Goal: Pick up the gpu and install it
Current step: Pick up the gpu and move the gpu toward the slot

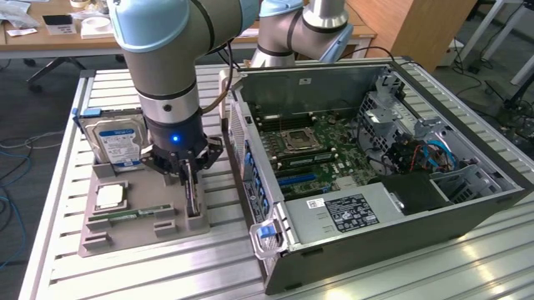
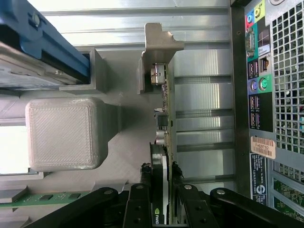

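I am at the pick-up step: my gripper (image 1: 190, 178) pinches the gpu (image 1: 194, 201), which stands on edge in its slot of the grey holder tray (image 1: 125, 236) on the desk (image 1: 401, 275), just beside the open computer case (image 1: 376, 219). Freeing it, I judge, calls for a straight pull with the card kept upright, clear of the case wall. The card's edge shows part of an NVIDIA logo, the hard drive (image 1: 117, 140) wears a blue-white label, and the case's orange barcode sticker (image 2: 262, 147) is large enough to read.

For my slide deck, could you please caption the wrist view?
The gripper clamps the gpu standing on edge in the grey tray beside the computer case.
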Motion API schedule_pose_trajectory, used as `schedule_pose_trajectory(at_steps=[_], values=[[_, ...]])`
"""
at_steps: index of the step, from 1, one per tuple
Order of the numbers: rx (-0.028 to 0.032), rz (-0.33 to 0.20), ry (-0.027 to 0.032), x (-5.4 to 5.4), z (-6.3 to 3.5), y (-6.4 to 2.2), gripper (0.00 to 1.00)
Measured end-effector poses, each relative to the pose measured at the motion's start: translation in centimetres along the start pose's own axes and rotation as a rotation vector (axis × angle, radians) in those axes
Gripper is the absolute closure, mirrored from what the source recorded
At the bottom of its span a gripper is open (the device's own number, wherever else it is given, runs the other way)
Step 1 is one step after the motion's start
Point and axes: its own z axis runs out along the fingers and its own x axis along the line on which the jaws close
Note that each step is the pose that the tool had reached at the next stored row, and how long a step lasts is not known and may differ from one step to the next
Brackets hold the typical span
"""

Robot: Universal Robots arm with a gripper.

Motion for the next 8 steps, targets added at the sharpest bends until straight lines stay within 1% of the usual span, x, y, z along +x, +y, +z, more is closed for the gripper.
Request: schedule_pose_trajectory(at_steps=[5,8], values=[[0.0,-0.001,0.0,0.0,0.0,0.0,0.73],[-0.0004,-0.011,0.0006,0.0,0.0,0.0,0.73]])
